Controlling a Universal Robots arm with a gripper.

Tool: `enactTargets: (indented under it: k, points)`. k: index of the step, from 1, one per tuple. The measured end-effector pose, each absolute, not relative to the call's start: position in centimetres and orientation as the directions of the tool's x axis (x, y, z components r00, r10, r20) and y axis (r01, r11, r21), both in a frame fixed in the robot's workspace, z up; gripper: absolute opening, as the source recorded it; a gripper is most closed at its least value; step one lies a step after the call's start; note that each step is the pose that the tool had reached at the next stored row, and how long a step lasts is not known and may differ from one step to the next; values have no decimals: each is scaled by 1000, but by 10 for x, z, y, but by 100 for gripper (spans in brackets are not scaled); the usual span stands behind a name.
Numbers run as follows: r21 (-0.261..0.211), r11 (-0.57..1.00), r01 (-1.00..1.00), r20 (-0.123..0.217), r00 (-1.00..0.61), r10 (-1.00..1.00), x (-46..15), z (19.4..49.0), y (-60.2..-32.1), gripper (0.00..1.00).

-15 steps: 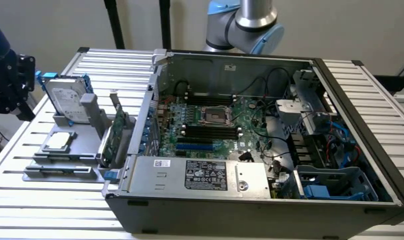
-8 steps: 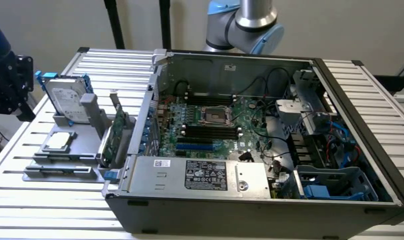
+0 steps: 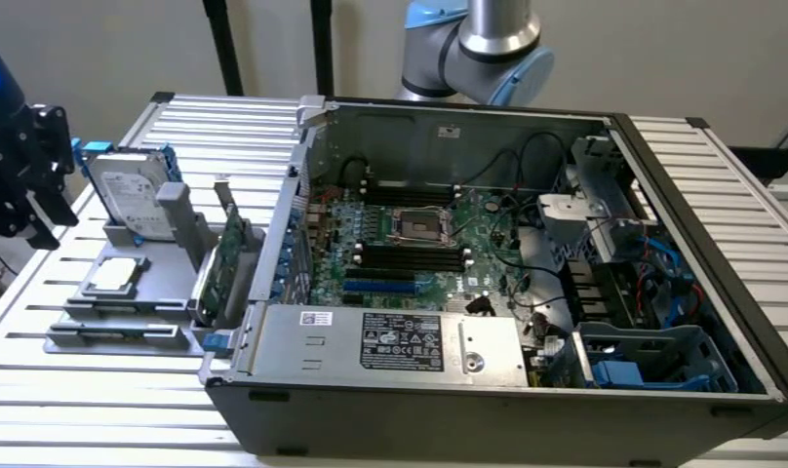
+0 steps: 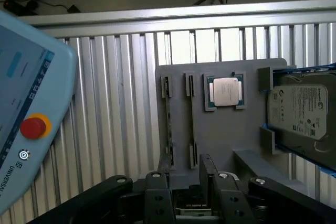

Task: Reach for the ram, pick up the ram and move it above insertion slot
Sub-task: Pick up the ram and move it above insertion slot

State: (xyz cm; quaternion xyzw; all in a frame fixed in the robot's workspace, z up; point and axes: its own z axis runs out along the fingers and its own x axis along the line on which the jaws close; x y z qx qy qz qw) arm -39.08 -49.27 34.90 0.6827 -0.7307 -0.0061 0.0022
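The ram (image 4: 168, 124) looks like a thin dark-green stick standing on edge in the outer rack of a grey holder (image 4: 226, 140); I cannot make out its chips. My gripper (image 4: 184, 195) hovers over the holder's near edge, its black fingers (image 4: 157, 192) apart with nothing between them. From outside, the gripper (image 3: 23, 210) hangs at the exterior view's left, beside the holder (image 3: 147, 292). The insertion slot (image 3: 408, 255) is one of several parallel black sockets on the motherboard inside the open computer case (image 3: 498, 400), well away from the gripper.
The holder also carries a silver hard drive (image 3: 128, 195), a CPU chip (image 4: 226, 92) and a green expansion card (image 3: 225, 263). A teach pendant (image 4: 26, 103) with a red button lies on the slatted table. A blue slot (image 3: 378, 287) and cables sit inside the case.
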Motion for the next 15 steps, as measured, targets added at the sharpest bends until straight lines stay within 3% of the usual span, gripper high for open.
enactTargets:
  k: [15]
  points:
    - [12,64,-998,-5,-64,-998,-391,322,-494,36]
